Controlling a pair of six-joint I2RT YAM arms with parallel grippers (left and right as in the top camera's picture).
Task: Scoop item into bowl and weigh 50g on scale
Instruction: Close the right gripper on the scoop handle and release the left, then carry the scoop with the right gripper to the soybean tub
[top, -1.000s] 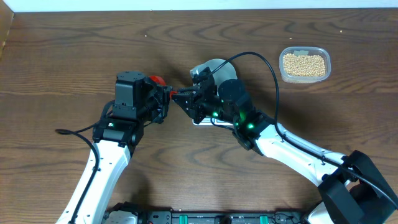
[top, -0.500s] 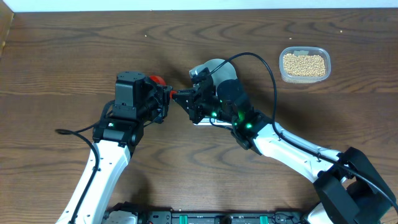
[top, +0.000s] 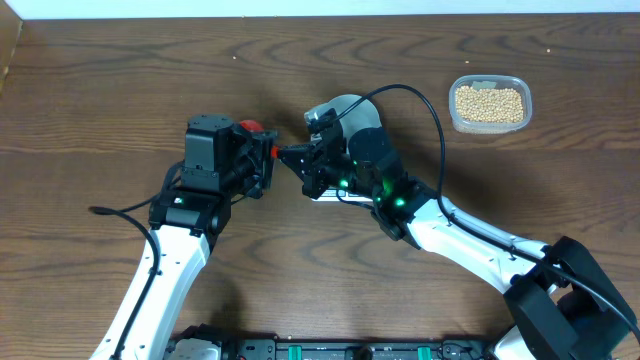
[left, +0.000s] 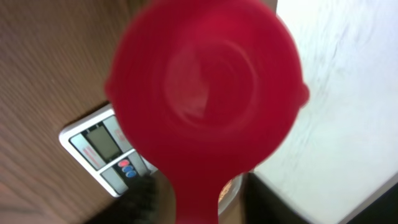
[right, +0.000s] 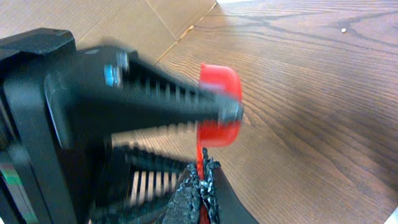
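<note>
Scoop (right: 221, 84) handle pinched in right jaws; left jaws spread. Right arm (top: 440, 225) partly covers scale (left: 102, 149), bowl (top: 345, 105); bean tub (top: 489, 104) well apart.

We see both arms crowd table (top: 90, 80) centre: left arm (top: 165, 265), right arm (top: 470, 240) nose to nose, scoop (top: 249, 128) at meeting point. Bowl (top: 350, 105), scale (left: 102, 146) under right arm. Tub (top: 490, 105) far right. Left, rear table stretches open.

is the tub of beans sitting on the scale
No, the overhead view shows the clear tub holding the beans resting directly on the wooden table, with brown wood all around it.
</note>
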